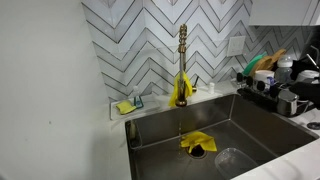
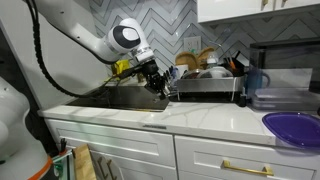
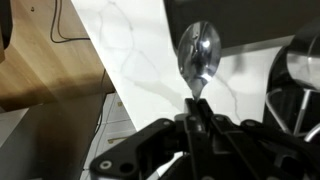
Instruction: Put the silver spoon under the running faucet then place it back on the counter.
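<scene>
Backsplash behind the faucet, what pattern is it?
Pale herringbone backsplash, dark lines; clearest in an exterior view.

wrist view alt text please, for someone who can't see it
A black gripper is shut on the handle of a silver metal spoon, its bowl pointing up, above a white grey-veined counter. At left, a brown wooden tabletop shows.

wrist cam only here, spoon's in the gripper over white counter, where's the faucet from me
observer: the faucet stands behind the sink basin, against the chevron tile.
operator: anything in the basin
observer: a crumpled yellow thing, cloth or glove, lies on its floor, roughly in front of the faucet.
operator: what's close to my gripper
observer: in an exterior view the gripper, holding the spoon, hangs right beside the end of a loaded dish rack.
</scene>
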Available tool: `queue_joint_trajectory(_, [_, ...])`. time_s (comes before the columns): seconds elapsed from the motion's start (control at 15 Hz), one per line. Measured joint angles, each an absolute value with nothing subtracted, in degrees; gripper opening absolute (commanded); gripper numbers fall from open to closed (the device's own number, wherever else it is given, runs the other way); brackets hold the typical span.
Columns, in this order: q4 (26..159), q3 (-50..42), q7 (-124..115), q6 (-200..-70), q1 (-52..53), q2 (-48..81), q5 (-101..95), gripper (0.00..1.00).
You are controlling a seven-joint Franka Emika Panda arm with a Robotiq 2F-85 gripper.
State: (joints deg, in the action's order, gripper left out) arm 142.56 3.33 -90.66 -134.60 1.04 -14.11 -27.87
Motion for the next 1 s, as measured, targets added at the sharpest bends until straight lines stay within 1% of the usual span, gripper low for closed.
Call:
queue_joint_trajectory(0.13, [144.2,2.9,-90.3,-136.2,0.2,-15.0,-27.9,0.06])
queue_joint_trajectory(0.2, [144.4,3.0,-90.3,-136.2,0.3,-15.3,-27.9,0.02])
queue_joint_trajectory(0.47, [144.4,3.3,-88.7,-137.8,-0.4,-15.2,-27.5,0.02])
queue_joint_trajectory(0.73, [146.7,1.1,-81.2,-148.3,-2.5,-14.2,-25.0,0.02])
queue_joint_trajectory(1.0, [149.6,-2.2,-70.1,-155.8,-4.1,-13.1,-16.3,0.02])
